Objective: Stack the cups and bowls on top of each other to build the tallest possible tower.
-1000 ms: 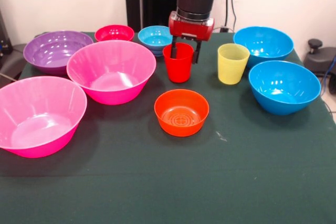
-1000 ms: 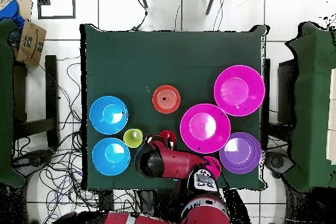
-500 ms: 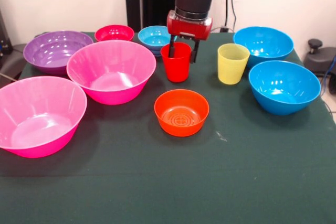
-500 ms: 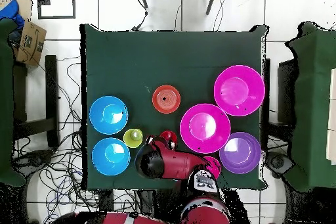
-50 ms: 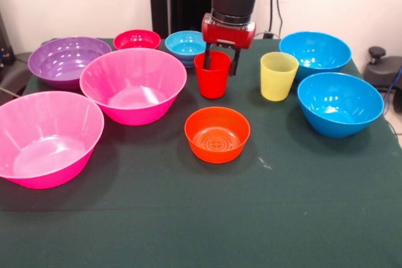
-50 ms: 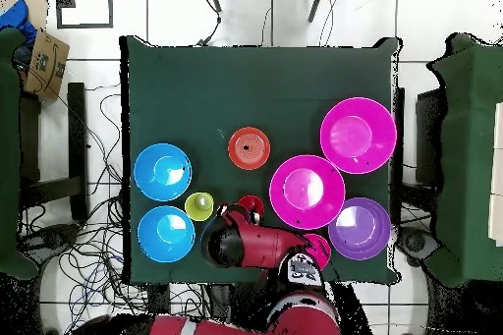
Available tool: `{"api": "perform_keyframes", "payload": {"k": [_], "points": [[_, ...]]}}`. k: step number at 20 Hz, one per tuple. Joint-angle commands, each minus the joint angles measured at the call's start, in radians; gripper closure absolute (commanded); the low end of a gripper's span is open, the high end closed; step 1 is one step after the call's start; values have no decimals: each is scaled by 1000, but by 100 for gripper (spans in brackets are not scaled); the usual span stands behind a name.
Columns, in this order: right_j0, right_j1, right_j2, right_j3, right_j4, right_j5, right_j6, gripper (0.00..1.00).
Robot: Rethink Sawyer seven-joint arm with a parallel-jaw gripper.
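Gripper (image 5: 220,62) straddling right rim of red cup (image 5: 213,76), mid-table.

Red cup upright, mouth up, long axis vertical, base on green table (image 5: 188,218); sits directly under gripper, w/ one finger (image 5: 207,61) dipping inside the cup and the other outside, right of the rim. Fingers wide open across the wall, not pinching it. Small orange bowl (image 5: 217,134) nearer the camera, apart from the cup, mouth up. Yellow cup (image 5: 278,76) upright just beside, on the blue bowls' (image 5: 340,103) side. Light-blue small bowl (image 5: 186,46) behind the cup. Overhead view: arm (image 6: 257,245) covers part of red cup.
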Motion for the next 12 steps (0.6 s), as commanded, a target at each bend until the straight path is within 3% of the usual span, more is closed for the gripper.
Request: {"api": "perform_keyframes", "payload": {"k": [1, 12], "points": [[30, 39, 73, -26, -19, -62, 145, 0], [-22, 36, 150, 9, -17, -52, 164, 0]]}}
